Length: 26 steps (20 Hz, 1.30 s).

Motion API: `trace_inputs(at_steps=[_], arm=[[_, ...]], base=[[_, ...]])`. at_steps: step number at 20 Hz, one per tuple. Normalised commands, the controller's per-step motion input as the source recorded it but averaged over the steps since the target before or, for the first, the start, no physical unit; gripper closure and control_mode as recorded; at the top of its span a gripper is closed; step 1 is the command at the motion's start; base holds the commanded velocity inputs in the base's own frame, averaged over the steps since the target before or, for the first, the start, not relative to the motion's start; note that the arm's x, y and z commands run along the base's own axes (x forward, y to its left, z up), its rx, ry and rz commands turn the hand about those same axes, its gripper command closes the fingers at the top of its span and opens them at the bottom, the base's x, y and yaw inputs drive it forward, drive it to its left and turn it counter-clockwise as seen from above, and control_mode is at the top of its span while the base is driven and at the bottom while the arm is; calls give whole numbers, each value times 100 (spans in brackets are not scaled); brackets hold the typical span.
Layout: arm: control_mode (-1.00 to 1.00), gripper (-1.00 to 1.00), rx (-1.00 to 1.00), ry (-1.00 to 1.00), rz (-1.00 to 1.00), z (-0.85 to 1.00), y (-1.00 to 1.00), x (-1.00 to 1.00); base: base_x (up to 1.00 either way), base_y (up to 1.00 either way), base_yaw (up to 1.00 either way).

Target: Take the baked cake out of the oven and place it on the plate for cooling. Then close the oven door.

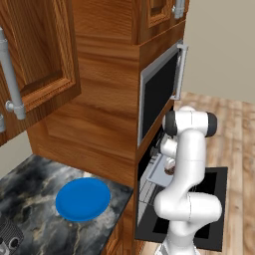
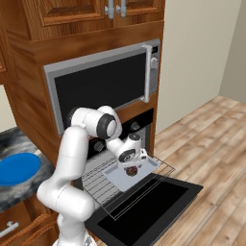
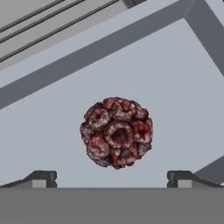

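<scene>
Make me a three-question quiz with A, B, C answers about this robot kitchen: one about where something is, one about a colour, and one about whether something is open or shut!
1. Where is the cake?
A. on the plate
B. on the grey tray
C. on the floor

2. What colour is the plate?
A. blue
B. red
C. white

3. How is the oven door?
A. shut
B. missing
C. open, folded down

Answers:
1. B: the cake sits on the grey tray, pulled out of the oven, under the open gripper.
2. A: a blue disc lies on the dark counter.
3. C: the door lies flat below the rack.
</scene>
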Motion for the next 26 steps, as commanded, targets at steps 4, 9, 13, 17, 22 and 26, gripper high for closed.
trace_inputs(at_steps=[4,9,13,17,22,26], arm=[[-100,-100,1,0,0,-35,6,0],[-100,-100,1,-1,0,-36,9,1],[-100,-100,1,-2,0,-36,8,2],[-100,-100,1,-2,0,-34,9,4],[-100,-100,0,-5,0,-30,4,7],[-100,-100,0,-5,0,-19,2,8]], base=[[0,0,0],[0,0,0],[0,0,0],[0,0,0],[0,0,0],[0,0,0]])
